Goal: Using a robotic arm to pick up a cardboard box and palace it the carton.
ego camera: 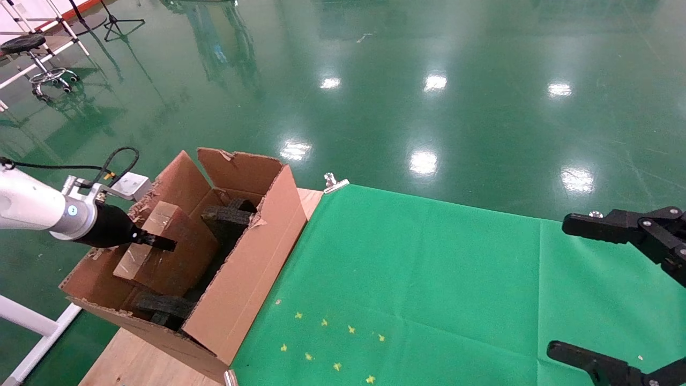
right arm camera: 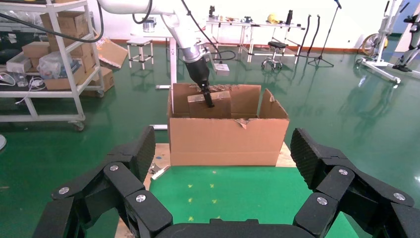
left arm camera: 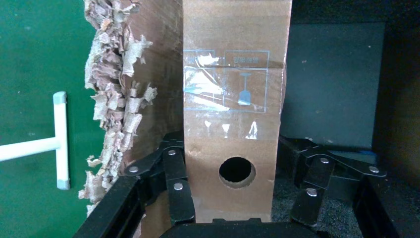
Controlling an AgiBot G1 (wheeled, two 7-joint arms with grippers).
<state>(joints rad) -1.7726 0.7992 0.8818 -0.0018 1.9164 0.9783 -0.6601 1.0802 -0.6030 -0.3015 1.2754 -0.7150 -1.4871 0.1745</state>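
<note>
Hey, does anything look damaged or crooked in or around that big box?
Yes. The large brown corrugated carton has a badly shredded, ragged flap edge. The small taped cardboard box, being released by the left gripper, sits tilted inside rather than flat.

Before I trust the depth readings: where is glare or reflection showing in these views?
Head view: bright lamp spots on the glossy green floor. Left wrist view: shiny tape on the cardboard box being released by the left gripper glints white. Right wrist view: only soft floor sheen.

left gripper (left arm camera: 233,198) opening (right gripper (right arm camera: 225,163) agape)
</note>
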